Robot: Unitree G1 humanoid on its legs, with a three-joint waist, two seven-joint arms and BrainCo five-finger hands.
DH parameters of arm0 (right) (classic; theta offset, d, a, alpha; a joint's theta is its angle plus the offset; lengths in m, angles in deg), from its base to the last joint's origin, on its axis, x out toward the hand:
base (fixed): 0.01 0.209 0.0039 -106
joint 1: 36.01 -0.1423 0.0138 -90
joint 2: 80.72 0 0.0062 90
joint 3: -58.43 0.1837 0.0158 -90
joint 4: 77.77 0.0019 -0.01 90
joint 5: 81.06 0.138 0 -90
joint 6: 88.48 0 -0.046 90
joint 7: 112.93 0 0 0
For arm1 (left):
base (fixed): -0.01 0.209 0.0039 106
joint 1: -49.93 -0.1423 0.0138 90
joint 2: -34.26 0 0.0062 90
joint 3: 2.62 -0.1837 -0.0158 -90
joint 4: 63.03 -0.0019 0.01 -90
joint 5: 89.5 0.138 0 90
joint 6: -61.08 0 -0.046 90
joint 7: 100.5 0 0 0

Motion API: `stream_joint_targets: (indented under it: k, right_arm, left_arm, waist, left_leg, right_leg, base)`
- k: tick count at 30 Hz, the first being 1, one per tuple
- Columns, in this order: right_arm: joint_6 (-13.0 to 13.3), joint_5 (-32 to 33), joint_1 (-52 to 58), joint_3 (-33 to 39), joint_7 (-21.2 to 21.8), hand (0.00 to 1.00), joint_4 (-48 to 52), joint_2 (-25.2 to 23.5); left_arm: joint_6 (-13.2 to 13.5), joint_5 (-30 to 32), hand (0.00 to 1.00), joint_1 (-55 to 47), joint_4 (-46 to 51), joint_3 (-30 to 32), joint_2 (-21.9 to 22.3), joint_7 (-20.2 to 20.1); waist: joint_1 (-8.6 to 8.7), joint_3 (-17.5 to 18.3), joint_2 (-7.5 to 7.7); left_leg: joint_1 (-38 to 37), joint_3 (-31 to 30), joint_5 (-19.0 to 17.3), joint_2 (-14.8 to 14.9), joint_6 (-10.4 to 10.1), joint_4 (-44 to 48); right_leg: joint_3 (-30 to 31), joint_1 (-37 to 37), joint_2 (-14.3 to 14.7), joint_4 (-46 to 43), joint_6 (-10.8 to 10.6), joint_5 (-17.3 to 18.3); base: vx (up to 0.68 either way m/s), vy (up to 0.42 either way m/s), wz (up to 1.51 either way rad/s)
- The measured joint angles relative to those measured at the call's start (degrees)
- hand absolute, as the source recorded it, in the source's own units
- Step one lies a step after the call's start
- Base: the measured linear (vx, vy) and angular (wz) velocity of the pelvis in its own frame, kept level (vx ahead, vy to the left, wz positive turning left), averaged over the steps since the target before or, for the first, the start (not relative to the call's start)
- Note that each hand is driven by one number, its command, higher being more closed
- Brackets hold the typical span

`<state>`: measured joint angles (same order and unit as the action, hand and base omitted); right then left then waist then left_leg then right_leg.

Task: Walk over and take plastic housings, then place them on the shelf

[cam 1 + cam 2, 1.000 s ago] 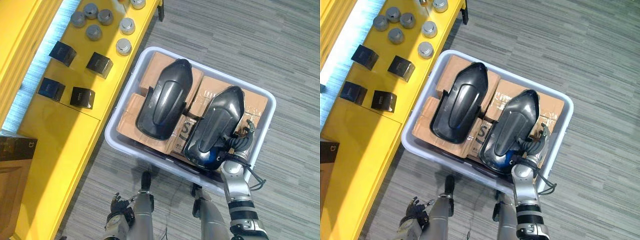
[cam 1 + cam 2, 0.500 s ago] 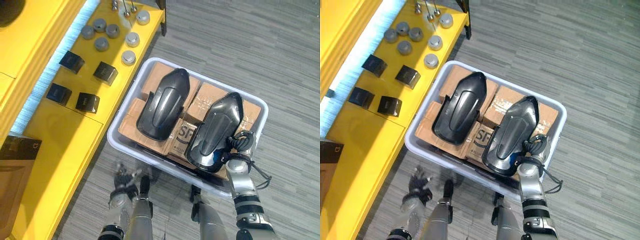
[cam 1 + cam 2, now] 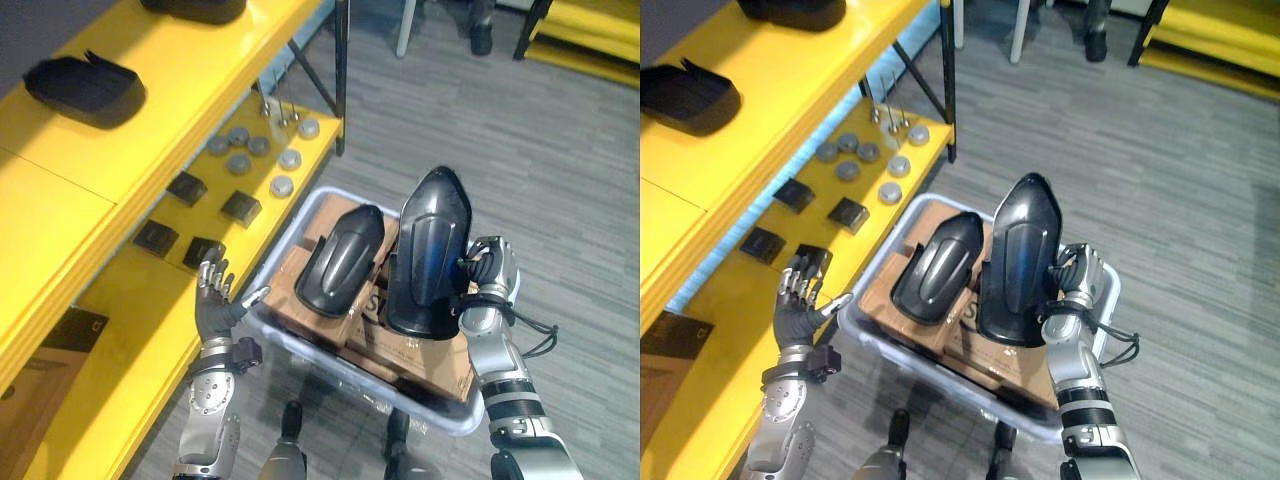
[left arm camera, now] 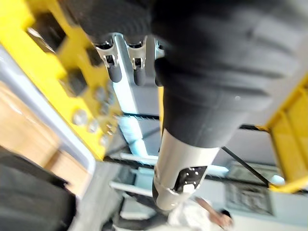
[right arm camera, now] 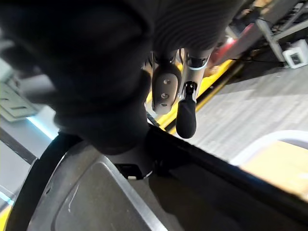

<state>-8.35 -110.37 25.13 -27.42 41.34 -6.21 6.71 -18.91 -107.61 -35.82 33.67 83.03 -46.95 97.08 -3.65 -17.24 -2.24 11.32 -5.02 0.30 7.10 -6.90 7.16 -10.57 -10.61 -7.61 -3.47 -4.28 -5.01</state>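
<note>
- While the right robot hand (image 3: 490, 272) has its fingers curled round one long edge of a black plastic housing (image 3: 428, 255), that housing stands nearly upright, nose up, raised above the bin (image 3: 330, 355).
- Second housing (image 3: 342, 262): lying dome-up on the cardboard boxes (image 3: 420, 355) that fill the bin, just beside the raised one.
- Left robot hand (image 3: 213, 305): raised, fingers spread and straight, holding nothing; near the bin's left rim, in front of the lower level of the shelf.
- Shelf (image 3: 150, 130): yellow, to the robot's left. Upper level carries two shelved housings (image 3: 85, 88); lower level carries small black boxes (image 3: 240, 208) and grey discs (image 3: 290, 160).
- Risk, grip: one-handed hold on a single edge of a tall, smooth shell; it may pivot or slide out during the turn toward the shelf.
- Risk, clearance: the shell's lower end hangs close over the boxes and the second housing and could catch on them.
- Risk, placement: a low approach could strike the shelf's front lip, and a crowded set-down could nudge a shelved housing.
</note>
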Motion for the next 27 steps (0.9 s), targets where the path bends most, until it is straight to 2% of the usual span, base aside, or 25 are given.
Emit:
stream_joint_targets:
  k: [4, 6, 11, 14, 20, 24, 27]
  right_arm:
    - [0.44, -0.76, -0.01, -1.08, -0.03, 1.0, 2.41, -0.37]
    - [1.01, -0.76, -0.04, -2.77, -0.1, 1.0, 3.31, -1.14]
    - [2.08, -0.77, 0.14, -6.35, -0.29, 1.0, 8.16, -3.24]
    - [2.5, -0.77, 0.91, -9.2, -0.63, 1.0, 10.97, -4.3]
    - [4.54, -0.77, 2.71, -15.92, -0.77, 1.0, 11.25, -6.62]
    - [5.55, -0.76, 4.02, -20.02, -0.67, 1.0, 11.45, -7.88]
    - [5.82, -0.76, 4.77, -22.47, -1.0, 1.0, 14.43, -8.3]
  left_arm:
    - [0.11, -4.56, 0.0, 0.74, -2.18, -4.62, 0.23, -0.91]
    - [-0.05, -7.66, 0.0, 1.37, -7.27, -6.96, 0.36, -1.84]
    - [-1.26, -9.99, 0.0, 5.17, -15.29, -10.82, 0.33, -1.92]
    - [-1.78, -10.27, 0.0, 7.64, -17.65, -12.71, 0.3, -1.85]
    - [-1.81, -15.48, 0.0, 12.35, -19.24, -15.48, 0.6, -1.85]
    - [-1.86, -16.75, 0.0, 15.13, -20.49, -17.69, 0.97, -1.6]
    - [-1.82, -18.85, 0.0, 15.56, -21.56, -18.08, 0.37, -1.11]
  waist:
    - [0.4, 2.82, 0.05]
    - [1.11, 4.98, 0.58]
    - [1.57, 7.18, 1.87]
    - [2.84, 8.15, 2.08]
    - [2.91, 9.39, 2.53]
    - [2.9, 9.7, 2.75]
    - [3.15, 9.85, 2.9]
  left_leg:
    - [-2.24, 0.54, 0.33, 0.04, 0.05, -1.94]
    - [-3.81, 1.11, 0.8, 0.26, 0.01, -3.62]
    - [-6.25, 3.39, 1.03, 1.02, -0.06, -5.36]
    - [-7.02, 3.62, 1.15, 1.29, -0.11, -5.9]
    - [-8.57, 5.82, 1.18, 1.76, -0.18, -6.97]
    - [-8.63, 6.09, 1.18, 1.74, -0.19, -6.99]
    - [-8.64, 6.13, 1.18, 1.71, -0.2, -7.0]
  right_leg:
    - [0.19, 2.45, 0.21, 2.78, 0.0, -0.93]
    - [0.45, 3.23, 0.43, 3.54, 0.08, -1.09]
    - [2.41, 4.74, 1.4, 6.21, 0.42, -2.67]
    - [2.56, 5.43, 1.74, 6.98, 0.6, -3.1]
    - [4.64, 5.75, 2.34, 8.25, 0.64, -4.05]
    - [4.87, 5.67, 2.31, 8.25, 0.58, -4.1]
    - [4.9, 5.65, 2.28, 8.25, 0.55, -4.12]
  base:
    - [0.06, 0.006, -0.06]
    - [0.04, -0.005, -0.07]
    - [0.0, -0.007, -0.23]
    - [-0.01, -0.003, -0.06]
    - [0.01, 0.005, -0.18]
    - [0.01, 0.009, -0.03]
    - [0.0, 0.0, 0.0]
